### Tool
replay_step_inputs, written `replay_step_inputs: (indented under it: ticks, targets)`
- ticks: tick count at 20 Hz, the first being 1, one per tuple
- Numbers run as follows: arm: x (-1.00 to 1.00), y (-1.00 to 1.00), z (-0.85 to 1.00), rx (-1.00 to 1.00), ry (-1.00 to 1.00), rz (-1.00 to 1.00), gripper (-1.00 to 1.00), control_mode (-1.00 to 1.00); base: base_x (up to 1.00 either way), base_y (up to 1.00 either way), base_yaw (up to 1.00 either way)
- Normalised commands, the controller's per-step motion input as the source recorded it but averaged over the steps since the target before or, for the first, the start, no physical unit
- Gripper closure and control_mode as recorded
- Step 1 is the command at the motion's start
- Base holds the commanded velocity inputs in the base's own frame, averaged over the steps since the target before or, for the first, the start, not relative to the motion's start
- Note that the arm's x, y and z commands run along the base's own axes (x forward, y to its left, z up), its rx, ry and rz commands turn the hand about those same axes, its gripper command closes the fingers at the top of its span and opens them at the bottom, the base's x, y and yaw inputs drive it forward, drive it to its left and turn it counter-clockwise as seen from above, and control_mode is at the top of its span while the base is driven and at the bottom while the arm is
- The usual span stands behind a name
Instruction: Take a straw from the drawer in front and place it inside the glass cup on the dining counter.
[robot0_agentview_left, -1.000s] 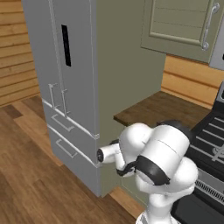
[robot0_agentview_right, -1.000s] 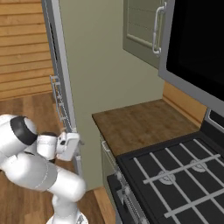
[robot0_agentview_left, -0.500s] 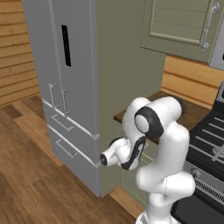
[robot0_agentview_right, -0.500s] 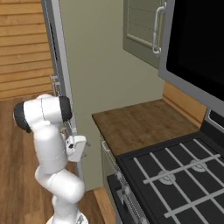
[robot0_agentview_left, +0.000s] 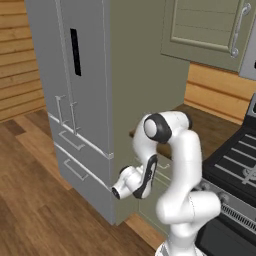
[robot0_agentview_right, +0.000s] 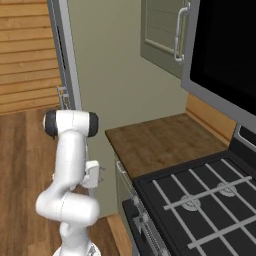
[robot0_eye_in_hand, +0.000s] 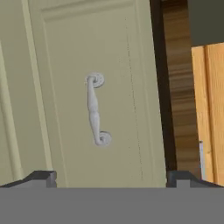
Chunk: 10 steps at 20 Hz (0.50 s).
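The drawer (robot0_eye_in_hand: 94, 96) is a sage-green panel, shut, with a small silver handle (robot0_eye_in_hand: 94, 109) that stands upright in the rolled hand view. My gripper (robot0_eye_in_hand: 111, 177) faces this panel from a short way off, its dark fingertips (robot0_eye_in_hand: 41, 177) wide apart with nothing between them: open. From the right base view the gripper (robot0_agentview_right: 102, 175) hangs low beside the cabinet front (robot0_agentview_right: 120, 182), under the wooden counter top. The straw, the glass cup and the dining counter are out of view.
A tall grey fridge (robot0_agentview_left: 75, 100) stands to the left of the cabinet. A brown wood counter (robot0_agentview_right: 160, 142) lies above the drawer, with a black stove (robot0_agentview_right: 200, 200) to its right. A dark microwave (robot0_agentview_right: 225, 45) and a wall cabinet (robot0_agentview_left: 210, 30) hang above.
The arm has risen at the elbow and folded over. The hand has dropped lower and turned toward the drawer front. The jaws have stayed open.
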Motion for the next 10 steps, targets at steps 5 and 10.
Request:
replay_step_inputs:
  ticks: [5,10]
  targets:
    - [0.52,-0.1,-0.21,-0.04,0.0,0.0,-1.0,-1.0,0.0,0.0,0.0]
    - [0.54,-0.13,-0.18,-0.01,0.0,0.0,-1.0,-1.0,0.0,0.0,0.0]
